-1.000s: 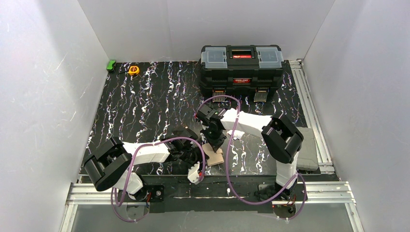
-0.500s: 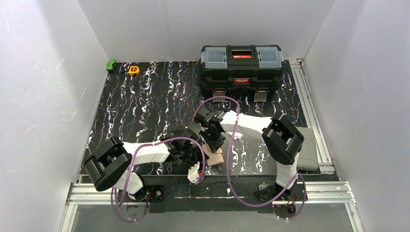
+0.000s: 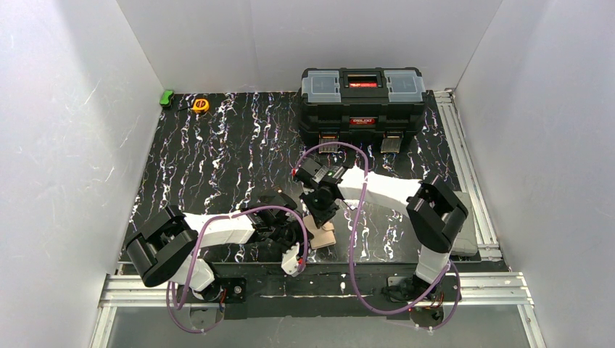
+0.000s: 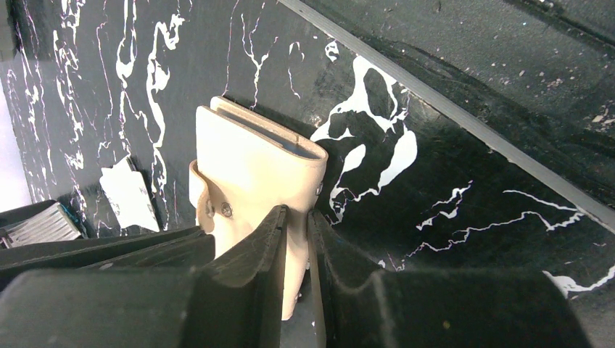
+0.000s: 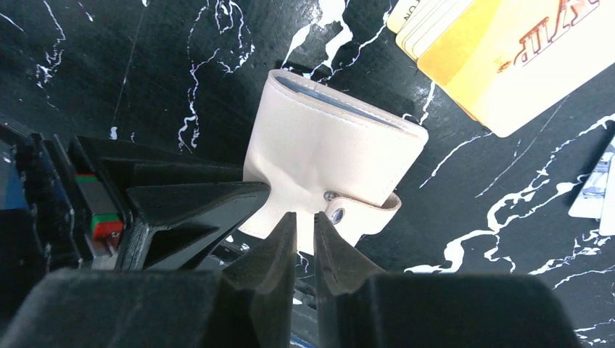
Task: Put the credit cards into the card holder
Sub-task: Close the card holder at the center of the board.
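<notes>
Left wrist view shows my left claw [image 4: 297,217] pressed nearly together on the near edge of the card holder [image 4: 254,159]. Cream leather runs down into the slim gap between the fingers, so I read this as a pinch on it. The card holder stands straight ahead of that claw, its long axis in line with the fingers. Its mouth is at the far end, turned away from me, with a sliver of pale blue lining showing.

My right claw [image 5: 304,221] points at the same card holder [image 5: 326,145] from the other side, fingertips at its near edge just beside the snap tab [image 5: 362,206]. Only a narrow slit shows between those fingers, and I cannot tell whether they nip the leather or merely rest against it.

As I judge it, the next move turns on where the orange card [image 5: 515,65] lies. It is flat on the table [image 5: 145,72] just beyond the card holder's mouth, up and to the right in the right wrist view. It sits atop a few paler cards [image 5: 415,29], its long edge slanted across the holder's axis. My right claw is the nearer one to it, while my left wrist view shows only a pale card [image 4: 130,196] off at the left of the picture. I can make out no black card against the dark table
</notes>
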